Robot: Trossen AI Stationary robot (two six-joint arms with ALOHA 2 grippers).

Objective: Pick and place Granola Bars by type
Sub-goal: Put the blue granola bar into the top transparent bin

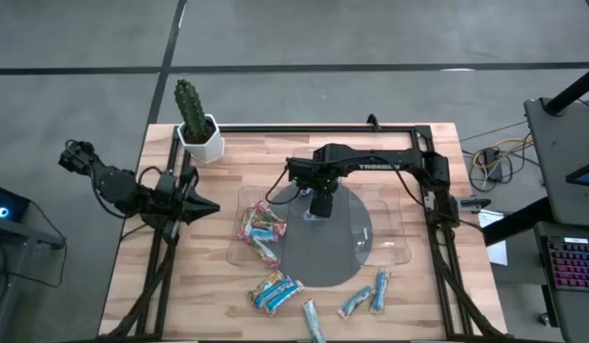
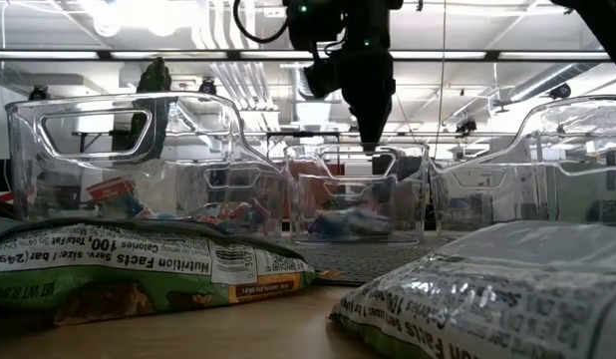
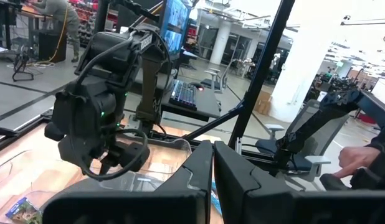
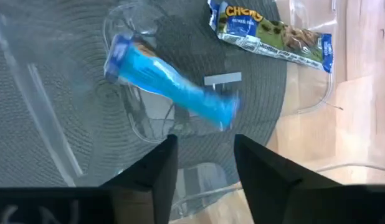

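My right gripper (image 1: 319,208) (image 4: 205,162) points down over a small clear tray (image 2: 358,189) on the grey round mat (image 1: 323,252). Its fingers are open. Beneath them a blue granola bar (image 4: 171,84) shows, blurred at one end and apart from the fingertips. A green-and-blue bar (image 4: 273,34) lies at the mat's edge. Several bars (image 1: 261,229) lie in the clear tray left of the mat. More bars (image 1: 275,291) (image 1: 366,297) lie loose near the table's front edge. My left gripper (image 1: 211,206) (image 3: 212,180) waits shut and level at the table's left side.
A cactus in a white pot (image 1: 197,124) stands at the far left corner. A large clear tray (image 1: 395,233) sits on the mat's right. Black frame rails (image 1: 437,219) run along the far, left and right sides. In the low view two bars (image 2: 139,264) (image 2: 507,289) lie close to the camera.
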